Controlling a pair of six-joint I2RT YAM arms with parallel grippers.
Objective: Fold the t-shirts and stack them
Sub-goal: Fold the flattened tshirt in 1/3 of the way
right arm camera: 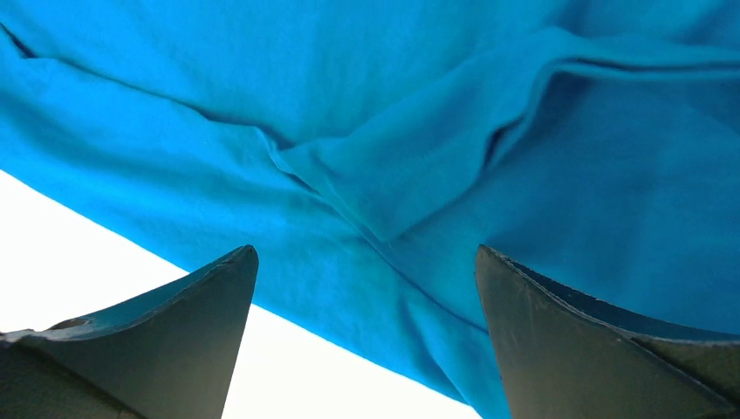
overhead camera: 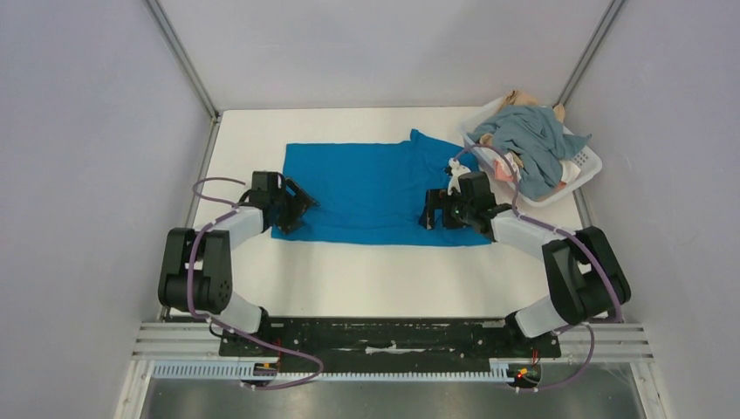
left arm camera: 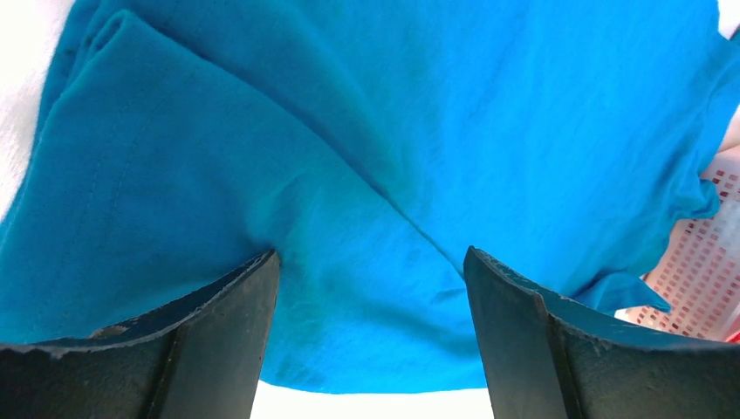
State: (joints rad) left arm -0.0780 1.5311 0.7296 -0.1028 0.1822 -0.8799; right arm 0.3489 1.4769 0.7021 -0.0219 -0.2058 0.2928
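Note:
A bright blue t-shirt point(overhead camera: 371, 188) lies spread flat on the white table, one sleeve sticking out at the back right. My left gripper point(overhead camera: 301, 205) is open over the shirt's near left corner; in the left wrist view point(left arm camera: 371, 262) blue cloth point(left arm camera: 366, 157) lies between the fingers. My right gripper point(overhead camera: 429, 212) is open over the shirt's near right part; in the right wrist view point(right arm camera: 366, 257) the fingers straddle a fold and the near hem of the blue cloth point(right arm camera: 393, 175). Grey-blue point(overhead camera: 532, 140), peach-pink and tan shirts are heaped in the basket.
A white slotted basket point(overhead camera: 586, 170) stands at the back right corner, next to the right arm; it also shows in the left wrist view point(left arm camera: 698, 271). Grey walls and metal posts close in the table on three sides. Bare white table point(overhead camera: 375, 279) lies in front of the shirt.

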